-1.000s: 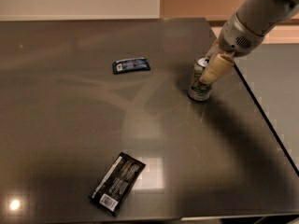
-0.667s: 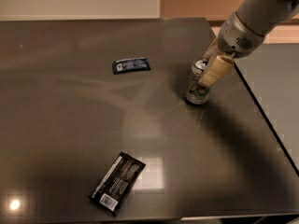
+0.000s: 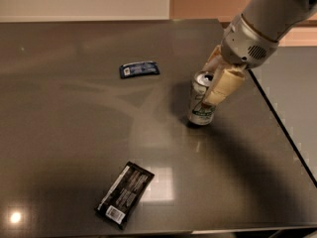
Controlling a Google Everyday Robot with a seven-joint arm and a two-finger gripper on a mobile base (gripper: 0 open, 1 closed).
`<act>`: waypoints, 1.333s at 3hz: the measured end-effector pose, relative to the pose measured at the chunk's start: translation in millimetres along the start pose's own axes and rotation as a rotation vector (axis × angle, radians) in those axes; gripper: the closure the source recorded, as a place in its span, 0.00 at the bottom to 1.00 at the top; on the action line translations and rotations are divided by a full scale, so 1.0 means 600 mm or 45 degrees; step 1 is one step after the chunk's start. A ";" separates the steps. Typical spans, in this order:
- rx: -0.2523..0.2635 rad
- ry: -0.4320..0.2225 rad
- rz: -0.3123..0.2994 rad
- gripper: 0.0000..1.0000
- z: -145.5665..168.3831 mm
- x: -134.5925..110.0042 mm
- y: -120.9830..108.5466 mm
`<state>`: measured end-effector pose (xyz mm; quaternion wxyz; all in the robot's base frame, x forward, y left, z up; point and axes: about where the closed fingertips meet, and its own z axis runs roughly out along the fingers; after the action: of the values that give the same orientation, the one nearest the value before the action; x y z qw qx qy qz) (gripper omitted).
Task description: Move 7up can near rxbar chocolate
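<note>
At the right side of the desk [image 3: 69,128], our gripper [image 3: 212,83] has its jaws clenched on the 7up can [image 3: 199,110], one on each flank just below the rim. We judge that this grip keeps the can near upright while it is carried. The rxbar chocolate [image 3: 125,194] lies well apart near the front edge, so our path should run toward it, clear of the blue wrapper [image 3: 139,69].

The hand [image 3: 208,85], gripping the can [image 3: 198,109], hides its right side behind one finger [image 3: 224,83] — the arm [image 3: 277,9] above runs off the top edge. Down-left of the hand, print on the black wrapper [image 3: 125,194] is too small to read.
</note>
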<state>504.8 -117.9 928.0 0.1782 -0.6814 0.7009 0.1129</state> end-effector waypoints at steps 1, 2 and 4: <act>-0.085 0.020 -0.105 1.00 0.018 -0.026 0.054; -0.172 0.045 -0.215 1.00 0.047 -0.051 0.103; -0.243 0.056 -0.325 1.00 0.075 -0.079 0.146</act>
<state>422.4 -52.6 898.4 0.1102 -0.7809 0.5986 0.1404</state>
